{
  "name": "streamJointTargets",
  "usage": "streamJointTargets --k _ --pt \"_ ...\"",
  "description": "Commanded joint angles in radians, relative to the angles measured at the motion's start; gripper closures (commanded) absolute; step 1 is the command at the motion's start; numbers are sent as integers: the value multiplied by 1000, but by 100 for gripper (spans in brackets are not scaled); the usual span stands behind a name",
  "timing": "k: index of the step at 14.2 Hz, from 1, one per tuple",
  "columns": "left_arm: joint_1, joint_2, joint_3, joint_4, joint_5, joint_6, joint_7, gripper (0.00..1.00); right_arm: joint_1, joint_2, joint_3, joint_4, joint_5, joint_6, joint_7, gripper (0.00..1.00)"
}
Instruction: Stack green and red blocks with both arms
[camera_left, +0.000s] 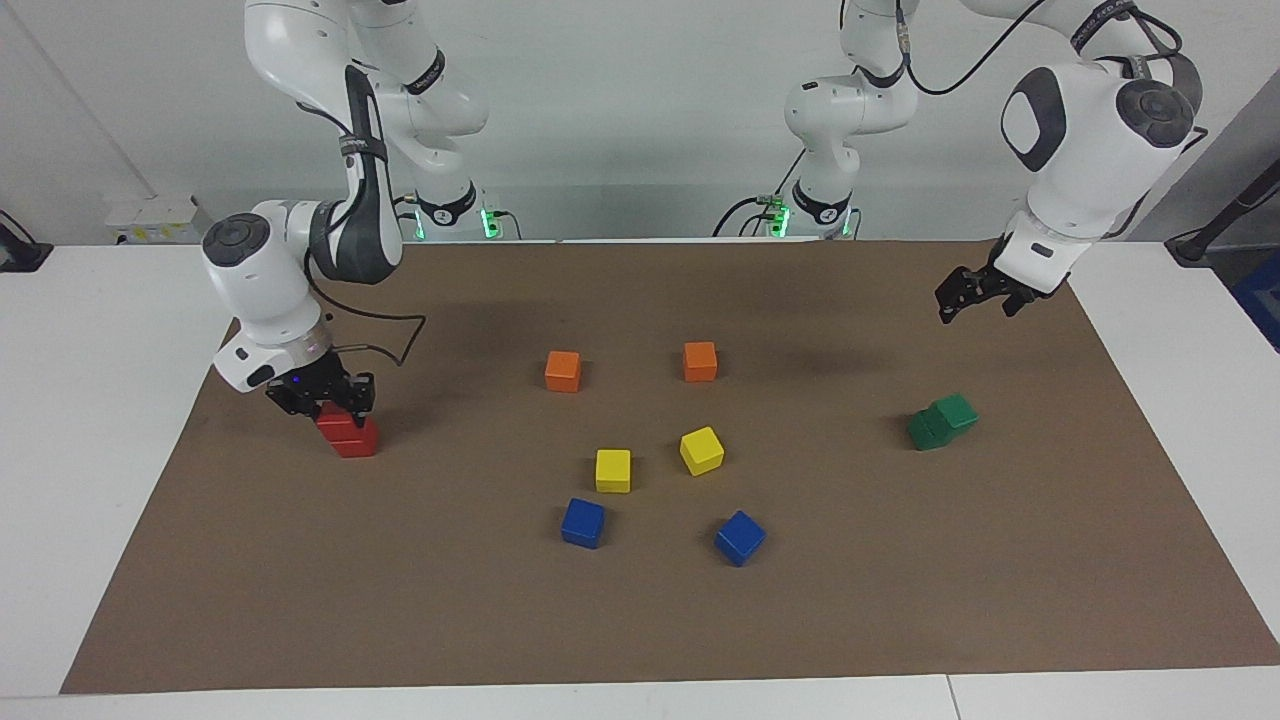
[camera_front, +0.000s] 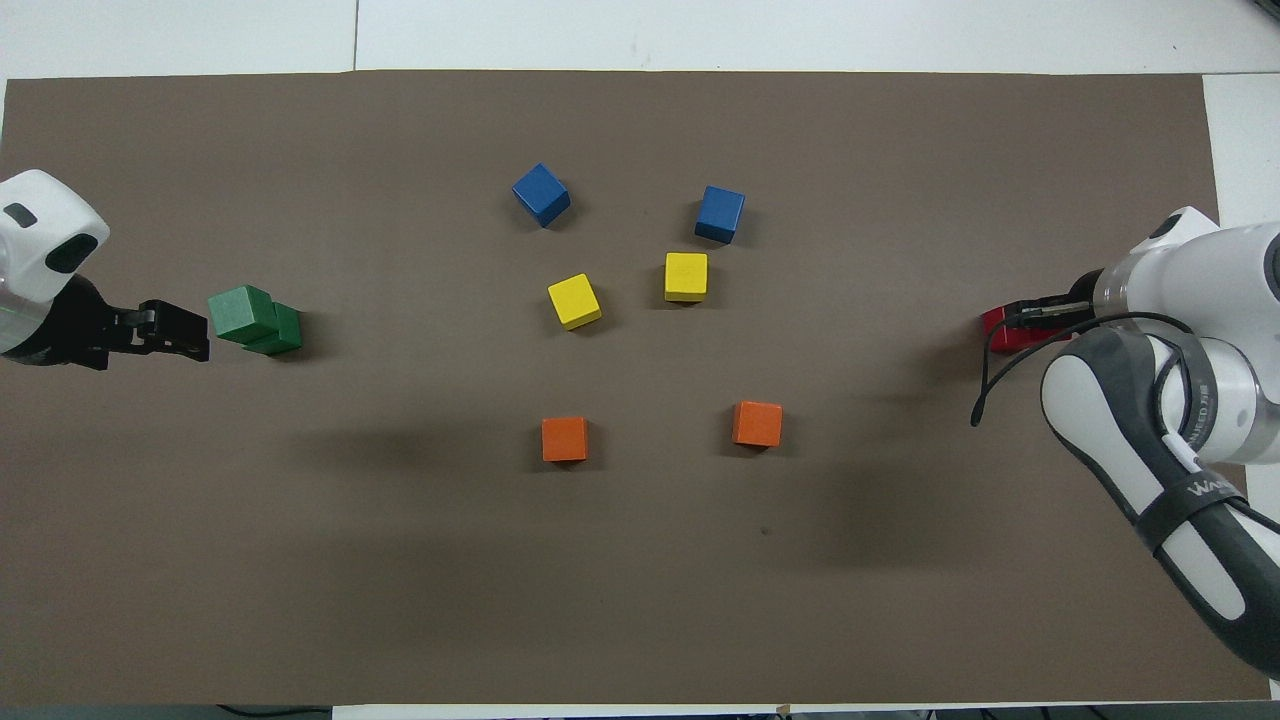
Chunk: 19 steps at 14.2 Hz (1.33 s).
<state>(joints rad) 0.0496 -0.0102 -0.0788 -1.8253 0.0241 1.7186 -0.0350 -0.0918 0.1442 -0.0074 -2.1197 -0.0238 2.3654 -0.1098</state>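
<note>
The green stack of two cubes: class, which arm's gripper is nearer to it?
Left. The left gripper hangs open in the air close to the green stack, not touching it. The right gripper is at the table's other end, shut on the upper red cube.

Two white jointed arms (camera_left: 300, 270) with dark grey joint caps, black cables and small black pincers

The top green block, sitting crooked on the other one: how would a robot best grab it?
From straight above, I'd guess, pinching two opposite flat side faces of the top green block. It sits offset on the lower green block, so the hand should turn to match its faces and stay above the lower block.
</note>
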Motion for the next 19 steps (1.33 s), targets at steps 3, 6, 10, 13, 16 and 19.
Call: streamJointTargets --k 3,6,10,13,16,19 --pt "-85 -17 66 -8 -12 -8 14 0 -16 -15 7 -22 -4 31 -36 100" --pt "-103 -5 80 30 -13 -22 11 0 -14 -15 9 -22 -4 32 -36 100" --pt "-125 1 82 47 -15 -24 7 0 -14 -14 9 -22 -4 32 -33 100" --pt "-122 -2 82 41 -15 -24 10 0 -9 -12 9 -19 -4 32 -30 69" --pt "-122 -7 80 32 -15 -14 9 0 -9 -12 9 -19 -4 32 -30 39" --pt "-122 -5 80 38 -13 -14 7 0 -9 -12 7 -17 -4 34 -30 34"
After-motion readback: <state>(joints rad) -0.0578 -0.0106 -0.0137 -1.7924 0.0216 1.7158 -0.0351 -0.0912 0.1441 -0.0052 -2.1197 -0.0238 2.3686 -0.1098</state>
